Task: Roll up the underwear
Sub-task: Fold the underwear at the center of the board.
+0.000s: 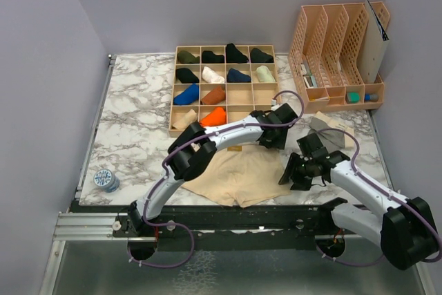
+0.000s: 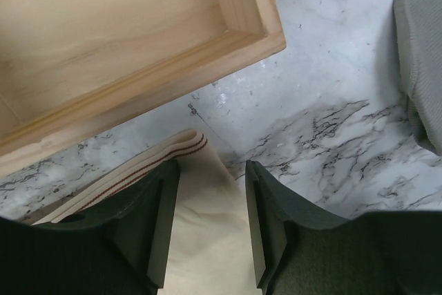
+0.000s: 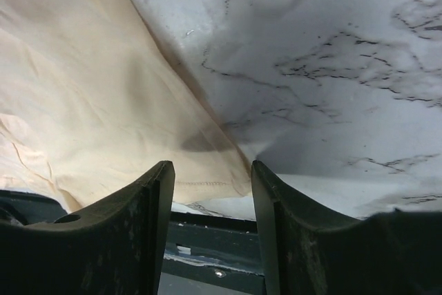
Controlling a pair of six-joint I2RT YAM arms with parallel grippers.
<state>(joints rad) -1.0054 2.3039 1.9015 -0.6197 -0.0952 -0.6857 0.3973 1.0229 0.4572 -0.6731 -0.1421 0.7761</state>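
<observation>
As underwear [image 1: 235, 177] lies flat, left gripper [image 2: 210, 174] straddles corner

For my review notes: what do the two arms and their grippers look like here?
The left arm and right arm both have white links, black joints and looping purple cables. The left gripper and right gripper have black, flat-faced fingers.

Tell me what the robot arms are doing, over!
Left gripper open, straddling banded corner of beige underwear. Right gripper open at its near corner. Underwear flat, not rolled. Wooden tray close by left gripper.
</observation>
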